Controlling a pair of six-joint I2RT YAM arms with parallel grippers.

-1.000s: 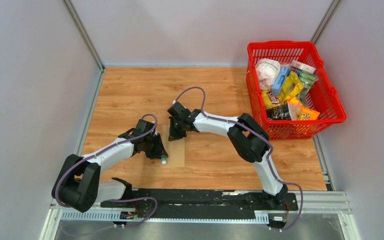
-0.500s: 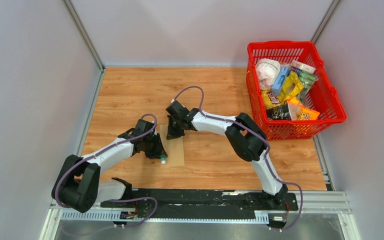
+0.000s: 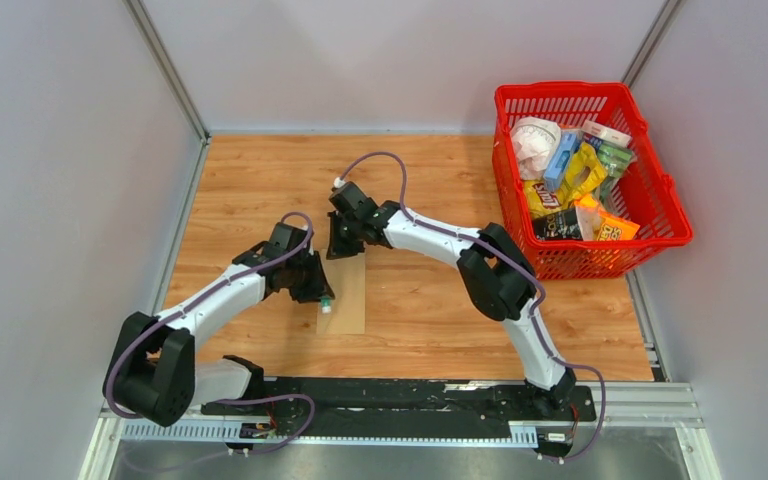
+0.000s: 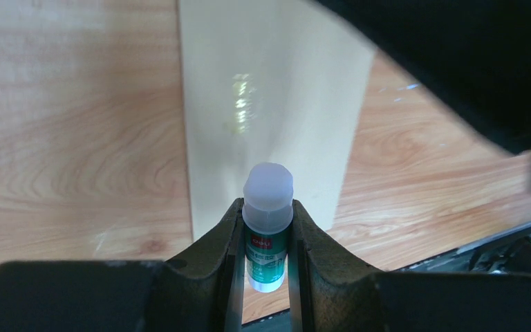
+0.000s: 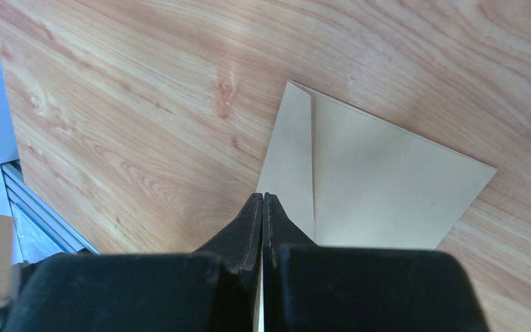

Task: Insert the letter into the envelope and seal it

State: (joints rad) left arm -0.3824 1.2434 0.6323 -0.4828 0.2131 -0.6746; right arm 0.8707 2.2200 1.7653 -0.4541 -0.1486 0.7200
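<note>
The tan envelope (image 3: 345, 300) lies flat on the wooden table, its flap (image 5: 292, 160) folded down over its body (image 5: 387, 190). My left gripper (image 3: 320, 293) is shut on a small glue stick (image 4: 267, 228) with a green label and a white cap, which points at the envelope's near part (image 4: 269, 104). My right gripper (image 5: 263, 198) is shut with nothing visible between its fingers. Its tips are at the flap's edge, at the envelope's far end (image 3: 336, 247). The letter is hidden from every view.
A red plastic basket (image 3: 560, 92) full of snack packs and other items stands at the back right. Grey walls enclose the table on three sides. The right arm's dark body (image 4: 456, 62) fills the upper right of the left wrist view.
My right gripper has slid away from the bases and to the left along the envelope's far end. The left gripper, with the glue stick in it, has shifted slightly the same way.
</note>
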